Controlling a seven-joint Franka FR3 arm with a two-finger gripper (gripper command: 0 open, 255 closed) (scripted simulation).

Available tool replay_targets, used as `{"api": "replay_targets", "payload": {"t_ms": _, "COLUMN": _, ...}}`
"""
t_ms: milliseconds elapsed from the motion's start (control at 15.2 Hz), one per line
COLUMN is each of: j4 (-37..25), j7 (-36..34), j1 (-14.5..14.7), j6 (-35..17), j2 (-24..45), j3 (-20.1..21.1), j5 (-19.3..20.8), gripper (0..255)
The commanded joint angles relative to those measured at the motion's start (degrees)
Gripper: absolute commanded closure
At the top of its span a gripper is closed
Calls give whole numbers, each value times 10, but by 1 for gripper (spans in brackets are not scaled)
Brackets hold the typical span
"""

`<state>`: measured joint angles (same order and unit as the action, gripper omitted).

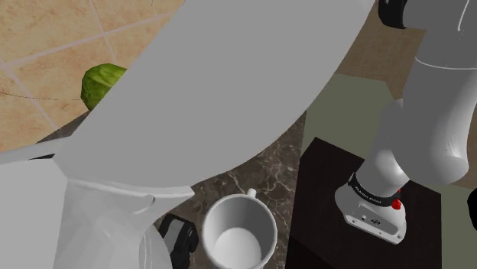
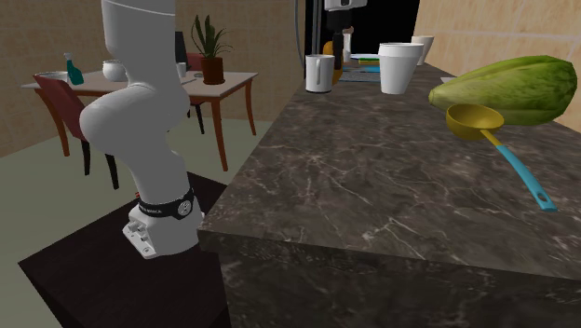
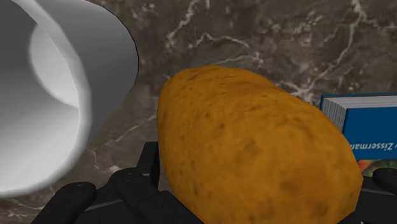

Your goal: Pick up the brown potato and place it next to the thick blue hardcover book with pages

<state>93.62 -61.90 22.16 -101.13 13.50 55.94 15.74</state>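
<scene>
The brown potato looms close in the wrist view, clasped between the black fingers of my gripper and raised above the dark marble counter. Just past the potato, on the side of one finger, lies the blue book, showing white page edges and a printed cover. On the potato's other side stands a large white cup.
In the shoulder view my arm covers much of the counter; a white mug and a green fruit show around it. Across the counter are white cups, a green fruit and a yellow ladle.
</scene>
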Motion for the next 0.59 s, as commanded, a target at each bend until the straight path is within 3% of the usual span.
{"api": "replay_targets", "payload": {"t_ms": 0, "j4": 9, "j7": 0, "j1": 1, "j6": 3, "j2": 6, "j3": 0, "j5": -2, "gripper": 0}}
{"api": "replay_targets", "payload": {"t_ms": 264, "j4": 22, "j7": 7, "j1": -10, "j6": 0, "j2": -11, "j3": 3, "j5": -15, "gripper": 0}}
{"api": "replay_targets", "payload": {"t_ms": 528, "j4": -55, "j7": 2, "j1": 13, "j6": 64, "j2": 11, "j3": 2, "j5": 0, "gripper": 0}}
